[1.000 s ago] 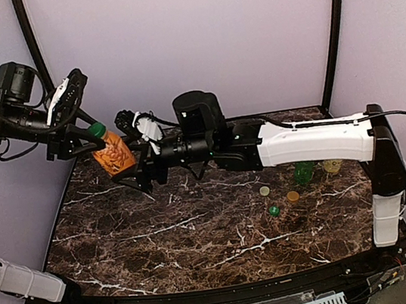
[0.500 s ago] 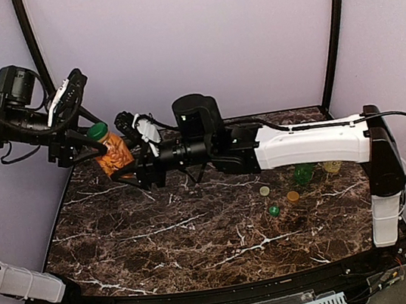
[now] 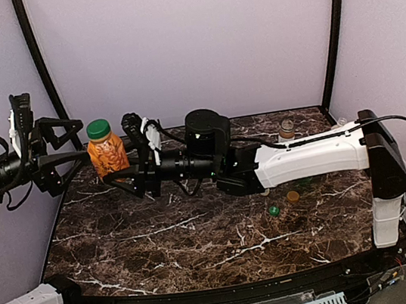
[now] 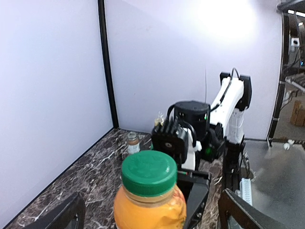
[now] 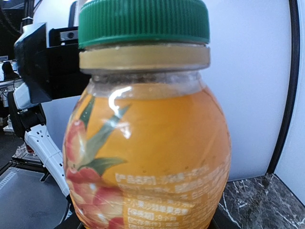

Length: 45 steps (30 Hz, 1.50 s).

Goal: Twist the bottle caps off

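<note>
Orange bottle [image 3: 107,152], green cap [image 3: 98,129] on, is standing upright above desk's [image 3: 200,236] far-left corner, w/ right claw [image 3: 122,175] clamping its lower body, jaws partly closed. Bottle's base is getting cut off in right wrist view. Label is showing flower & leaf art; small pale print too blurred to read. Left claw [image 3: 75,139] is gaping wide, empty, just beside cap.

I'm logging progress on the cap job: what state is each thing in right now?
orange bottle: upright, gripped near its base
bottle's green cap: on, not removed
right gripper: jaws closed on the orange bottle
left gripper: jaws wide open, touching nothing
loose green cap: off, lying on the table
loose orange cap: off, lying on the table
brown-label bottle: upright at the back, cap state unclear
</note>
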### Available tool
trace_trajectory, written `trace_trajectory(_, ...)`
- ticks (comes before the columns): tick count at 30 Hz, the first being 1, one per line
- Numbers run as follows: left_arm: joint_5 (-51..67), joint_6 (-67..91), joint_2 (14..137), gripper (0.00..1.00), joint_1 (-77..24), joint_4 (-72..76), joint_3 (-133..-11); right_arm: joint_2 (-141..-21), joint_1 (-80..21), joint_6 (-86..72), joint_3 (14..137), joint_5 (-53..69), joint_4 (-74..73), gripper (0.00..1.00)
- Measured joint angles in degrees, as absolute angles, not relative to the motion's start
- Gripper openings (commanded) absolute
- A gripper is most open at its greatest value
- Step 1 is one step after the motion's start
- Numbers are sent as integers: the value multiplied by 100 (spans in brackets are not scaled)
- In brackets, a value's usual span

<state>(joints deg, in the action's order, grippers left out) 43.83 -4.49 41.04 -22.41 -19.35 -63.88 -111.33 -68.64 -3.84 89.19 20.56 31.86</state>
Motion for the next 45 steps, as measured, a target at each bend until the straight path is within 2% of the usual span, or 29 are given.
trace_trajectory(5,4648,475,4115,92,-2246,-786,-6003,-11133,-7059,-370,8910,2078,3636,42)
trace_trajectory(15,5411,926,4038,82,-2270,-239,-5417,-11135,-7111,-351,9056,2073,3697,42)
trace_trajectory(20,5537,893,4053,70,-2333,-130,-5308,-11163,-7113,-351,9264,2097,3627,42)
trace_trajectory(25,5561,781,4119,63,-2338,119,-5312,-11192,-7113,-364,9382,2108,3592,42)
trace_trajectory(31,5570,766,4130,38,-2335,307,-5321,-11225,-7113,-333,9504,2110,3551,44)
trace_trajectory(36,5570,738,4130,21,-2335,322,-5321,-11231,-7113,-318,9515,2110,3551,60)
trace_trajectory(39,5575,709,4128,10,-2335,327,-5321,-11229,-7113,-274,9515,2084,3548,61)
trace_trajectory(40,5575,701,4123,10,-2338,329,-5321,-11229,-7113,-259,9513,2073,3548,58)
trace_trajectory(41,5577,687,4123,16,-2338,327,-5319,-11227,-7116,-244,9509,2062,3546,55)
trace_trajectory(42,5577,670,4121,25,-2338,327,-5319,-11220,-7118,-231,9502,2051,3544,54)
trace_trajectory(43,5575,666,4119,44,-2338,327,-5319,-11216,-7120,-215,9500,2049,3538,53)
trace_trajectory(45,5592,659,4119,57,-2338,340,-5315,-11198,-7122,-189,9500,2047,3496,53)
